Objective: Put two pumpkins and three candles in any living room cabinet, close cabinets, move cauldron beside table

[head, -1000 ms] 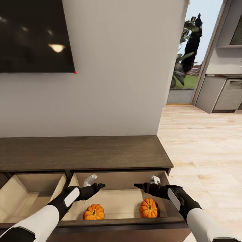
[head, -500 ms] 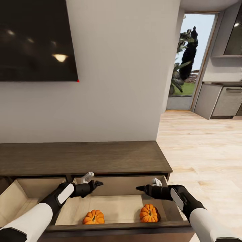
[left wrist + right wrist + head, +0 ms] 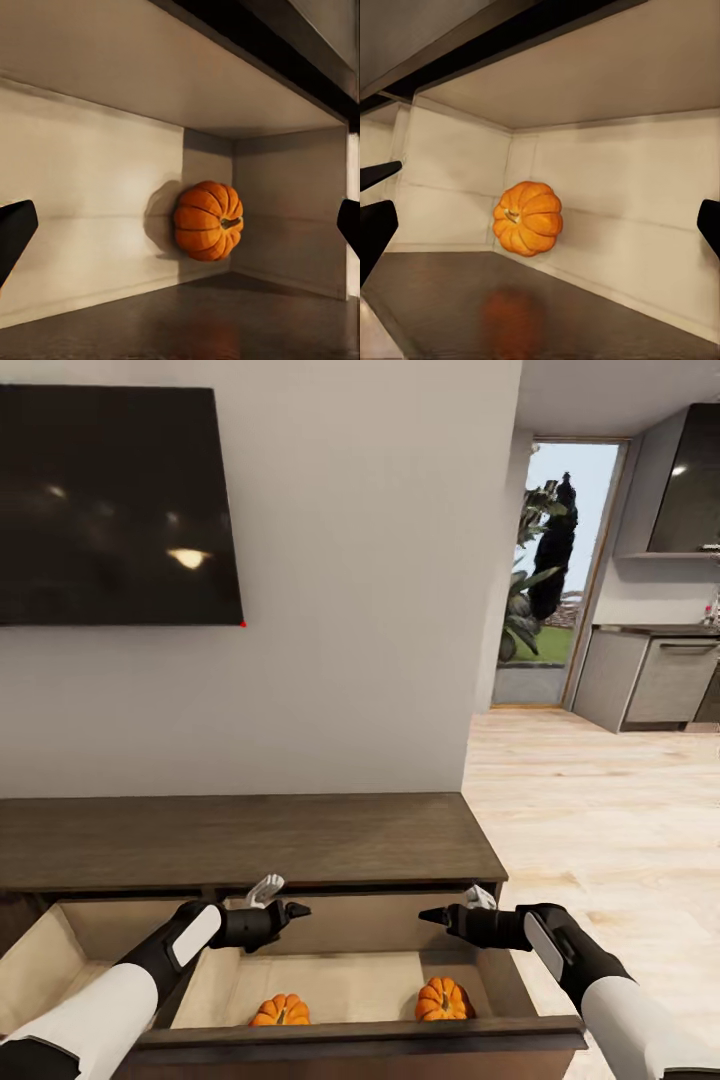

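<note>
The long dark-brown cabinet [image 3: 240, 840] stands against the wall with two drawers pulled out. Two orange pumpkins lie on the pale floor of the right drawer [image 3: 360, 1038], one to the left [image 3: 281, 1011] and one to the right [image 3: 443, 999]. My left gripper [image 3: 295, 909] and right gripper [image 3: 432, 913] hover open above that drawer, tips facing each other, holding nothing. A pumpkin [image 3: 208, 220] lies between the spread fingers [image 3: 15, 229] in the left wrist view, and a pumpkin [image 3: 528, 218] likewise in the right wrist view. The candles and the cauldron are out of view.
The left drawer [image 3: 50, 960] looks bare inside. A black television [image 3: 110, 505] hangs on the wall above the cabinet. Pale wood floor [image 3: 600, 820] runs right toward a glass door with a plant [image 3: 545, 560] and grey kitchen cupboards [image 3: 660, 675].
The head view has tilted upward, so the wall and television sit lower in the picture. Both grippers stand slightly higher over the drawer. The pumpkins have stayed put.
</note>
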